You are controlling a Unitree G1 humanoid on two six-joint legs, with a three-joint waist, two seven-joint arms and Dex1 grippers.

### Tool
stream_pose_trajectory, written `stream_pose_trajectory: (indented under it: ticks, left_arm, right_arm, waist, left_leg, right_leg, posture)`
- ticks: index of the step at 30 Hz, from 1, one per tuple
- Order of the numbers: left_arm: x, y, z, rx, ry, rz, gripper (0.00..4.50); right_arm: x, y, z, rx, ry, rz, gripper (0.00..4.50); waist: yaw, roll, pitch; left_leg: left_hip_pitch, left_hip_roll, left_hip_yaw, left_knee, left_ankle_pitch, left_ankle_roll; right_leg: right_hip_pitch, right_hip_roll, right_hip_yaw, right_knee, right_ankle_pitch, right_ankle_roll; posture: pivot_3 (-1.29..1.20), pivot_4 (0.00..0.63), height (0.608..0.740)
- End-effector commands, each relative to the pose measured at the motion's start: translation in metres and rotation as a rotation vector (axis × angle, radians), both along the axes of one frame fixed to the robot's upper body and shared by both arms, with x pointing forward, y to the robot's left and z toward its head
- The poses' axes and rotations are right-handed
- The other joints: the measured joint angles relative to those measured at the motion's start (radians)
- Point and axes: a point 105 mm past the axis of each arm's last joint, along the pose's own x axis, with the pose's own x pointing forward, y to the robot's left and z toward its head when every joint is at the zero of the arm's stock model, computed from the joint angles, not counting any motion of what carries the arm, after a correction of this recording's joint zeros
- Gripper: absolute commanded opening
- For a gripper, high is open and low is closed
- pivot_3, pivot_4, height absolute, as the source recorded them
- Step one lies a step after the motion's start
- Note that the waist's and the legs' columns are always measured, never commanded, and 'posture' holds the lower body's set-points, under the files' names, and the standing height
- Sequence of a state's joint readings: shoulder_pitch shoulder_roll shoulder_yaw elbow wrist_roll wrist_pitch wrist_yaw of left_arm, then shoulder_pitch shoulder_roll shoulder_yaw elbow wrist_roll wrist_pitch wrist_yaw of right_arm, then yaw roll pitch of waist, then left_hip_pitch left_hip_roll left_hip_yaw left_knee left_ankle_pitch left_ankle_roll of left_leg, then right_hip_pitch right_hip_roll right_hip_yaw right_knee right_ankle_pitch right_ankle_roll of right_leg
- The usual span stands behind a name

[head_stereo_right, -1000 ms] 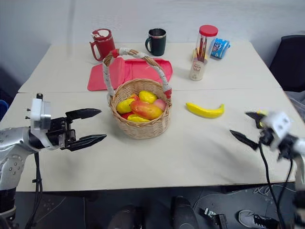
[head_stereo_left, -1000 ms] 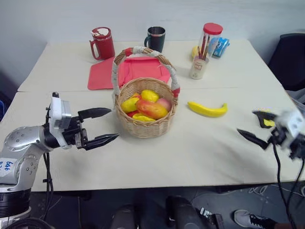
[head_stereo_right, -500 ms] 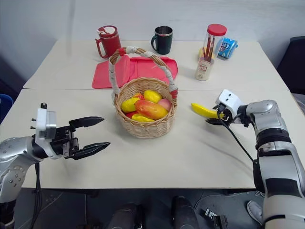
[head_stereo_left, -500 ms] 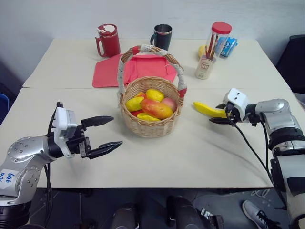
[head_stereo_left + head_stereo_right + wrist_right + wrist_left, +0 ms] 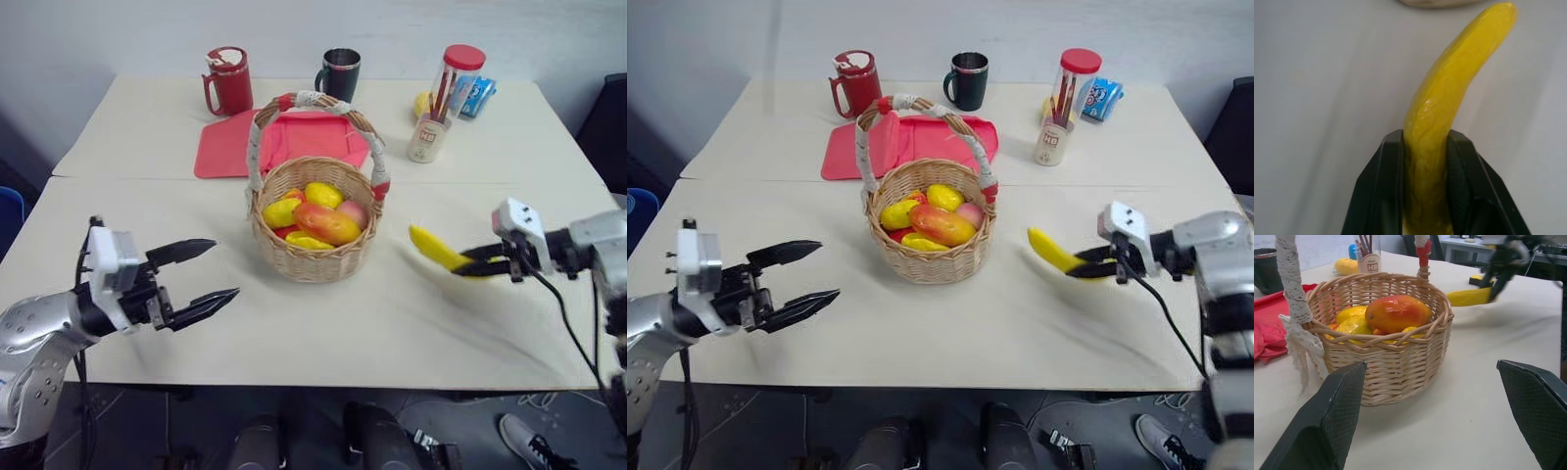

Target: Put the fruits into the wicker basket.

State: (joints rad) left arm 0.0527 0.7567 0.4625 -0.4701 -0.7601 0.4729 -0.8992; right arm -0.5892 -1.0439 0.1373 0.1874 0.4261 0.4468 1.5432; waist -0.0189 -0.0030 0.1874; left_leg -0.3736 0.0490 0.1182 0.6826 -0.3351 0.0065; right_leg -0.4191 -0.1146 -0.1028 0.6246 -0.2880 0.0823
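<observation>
Two mugs (image 5: 230,80), a red pouch (image 5: 235,147) and a jar (image 5: 453,78) sit behind the basket (image 5: 315,240); right gripper (image 5: 468,262) clamps the banana (image 5: 438,249), left gripper (image 5: 201,276) gapes wide.

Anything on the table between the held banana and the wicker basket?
No. In the left eye view only bare table separates the banana, clamped in the right gripper, from the wicker basket.

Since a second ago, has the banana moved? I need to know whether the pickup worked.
Yes. The banana has tilted, its free end raised toward the wicker basket, with the right gripper closed on its other end.
</observation>
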Motion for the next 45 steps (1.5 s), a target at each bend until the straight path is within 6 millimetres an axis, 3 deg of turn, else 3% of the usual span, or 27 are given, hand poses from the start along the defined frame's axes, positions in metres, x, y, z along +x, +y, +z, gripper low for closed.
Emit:
stream_pose_trajectory:
  ticks: [1,2,4,8,12,17,19,20,23,27,29,31,35,38,45]
  left_arm:
    - [-0.004,0.011,0.006,0.005,-0.05,0.053,4.5]
    - [-0.004,0.016,0.001,0.023,-0.049,0.08,4.5]
    - [-0.003,0.021,-0.002,-0.008,-0.055,0.12,4.5]
    - [-0.002,0.019,0.0,-0.046,-0.057,0.12,4.5]
    - [-0.003,0.015,0.003,-0.054,-0.065,0.113,4.5]
    - [-0.004,0.011,0.005,-0.054,-0.075,0.109,4.5]
    - [-0.005,0.012,0.006,-0.055,-0.075,0.112,4.5]
    - [-0.006,0.012,0.005,-0.055,-0.074,0.113,4.5]
    - [-0.006,0.011,0.005,-0.057,-0.075,0.113,4.5]
    - [-0.006,0.009,0.005,-0.059,-0.08,0.108,4.5]
    - [-0.005,0.009,0.005,-0.057,-0.084,0.104,4.5]
    - [-0.004,0.009,0.007,-0.053,-0.095,0.094,4.5]
    - [-0.003,0.009,0.015,-0.064,-0.116,0.084,4.5]
    - [-0.002,0.007,0.018,-0.069,-0.121,0.077,4.5]
    - [0.004,0.0,0.017,-0.069,-0.111,0.046,4.5]
  right_arm:
    - [-0.042,0.056,0.046,0.166,0.114,0.202,0.72]
    - [-0.05,0.069,0.053,0.192,0.134,0.247,0.72]
    - [-0.042,0.099,0.065,0.259,0.098,0.227,0.72]
    - [0.01,0.148,0.086,0.374,-0.076,-0.032,0.72]
    - [0.034,0.185,0.087,0.422,-0.084,-0.21,0.72]
    - [0.048,0.203,0.087,0.46,-0.145,-0.347,0.72]
    - [0.043,0.208,0.088,0.476,-0.141,-0.332,1.46]
    - [0.04,0.21,0.088,0.484,-0.139,-0.322,1.57]
    - [0.024,0.21,0.097,0.552,-0.167,-0.22,2.59]
    - [-0.005,0.196,0.103,0.613,-0.215,-0.003,3.86]
    - [-0.019,0.17,0.091,0.587,-0.224,0.092,4.45]
    - [-0.032,0.131,0.079,0.577,-0.189,0.16,4.45]
    - [0.005,0.075,0.062,0.448,-0.391,-0.014,4.45]
    - [0.029,0.061,0.065,0.428,-0.446,-0.084,4.45]
    - [0.073,0.112,0.07,0.468,-0.416,-0.039,4.45]
  waist:
    - [-0.013,0.0,0.0]
    - [-0.017,0.0,0.0]
    - [-0.025,0.0,0.0]
    - [-0.013,-0.004,-0.002]
    - [0.002,-0.006,-0.004]
    - [-0.008,-0.009,-0.005]
    - [-0.009,-0.009,-0.005]
    - [-0.01,-0.009,-0.005]
    - [-0.011,-0.009,-0.005]
    - [-0.009,-0.009,-0.005]
    - [-0.008,-0.009,-0.005]
    - [0.003,-0.01,-0.006]
    - [0.001,-0.01,-0.006]
    - [-0.014,-0.01,-0.006]
    - [-0.025,-0.009,-0.005]
  left_leg:
    - [0.002,0.0,0.0,0.0,0.0,-0.001]
    - [0.003,0.001,0.0,0.0,-0.001,-0.002]
    - [0.006,0.002,0.0,-0.001,-0.002,-0.002]
    - [0.003,0.005,-0.005,-0.001,0.0,-0.009]
    - [-0.01,0.001,-0.006,0.0,0.003,-0.008]
    - [-0.016,-0.002,0.001,0.001,0.005,-0.003]
    - [-0.016,-0.003,0.002,0.001,0.005,-0.002]
    - [-0.016,-0.002,0.002,0.001,0.005,-0.002]
    - [-0.016,-0.001,0.002,0.0,0.005,-0.002]
    - [-0.016,-0.002,0.002,0.0,0.005,-0.001]
    - [-0.016,-0.002,0.002,0.0,0.004,0.0]
    - [-0.016,-0.002,-0.001,0.0,0.004,0.001]
    - [-0.012,-0.003,0.002,0.0,0.002,0.004]
    - [-0.008,-0.003,0.004,0.0,0.002,0.005]
    - [-0.004,0.001,0.006,-0.002,0.005,-0.001]
  right_leg:
    - [0.001,0.0,0.0,0.001,0.0,0.0]
    - [0.001,0.0,0.0,0.002,0.0,-0.001]
    - [0.001,0.001,0.001,0.003,0.0,-0.003]
    - [0.0,0.002,0.002,0.005,-0.002,-0.009]
    - [-0.012,0.0,0.001,0.012,-0.003,-0.01]
    - [-0.02,0.001,-0.003,0.013,-0.001,-0.007]
    - [-0.02,0.002,-0.002,0.013,0.0,-0.006]
    - [-0.02,0.002,-0.002,0.013,0.0,-0.005]
    - [-0.02,0.003,-0.002,0.013,0.0,-0.005]
    - [-0.02,0.003,-0.002,0.012,0.0,-0.005]
    - [-0.019,0.003,-0.002,0.011,0.0,-0.004]
    - [-0.016,0.003,-0.003,0.008,0.001,-0.004]
    - [-0.01,0.004,-0.003,0.002,0.004,0.002]
    - [-0.008,0.004,-0.001,-0.001,0.005,0.003]
    - [-0.009,0.005,0.0,0.005,0.003,-0.001]
  posture:
    - [0.0,0.15,0.74]
    - [0.0,0.15,0.74]
    - [0.0,0.15,0.74]
    - [0.0,0.15,0.74]
    - [0.0,0.15,0.74]
    - [0.0,0.15,0.74]
    - [0.0,0.15,0.74]
    - [0.0,0.15,0.74]
    - [0.0,0.15,0.74]
    - [0.0,0.15,0.74]
    - [0.0,0.15,0.74]
    - [0.0,0.15,0.74]
    - [0.0,0.15,0.74]
    - [0.0,0.15,0.74]
    - [0.0,0.15,0.74]
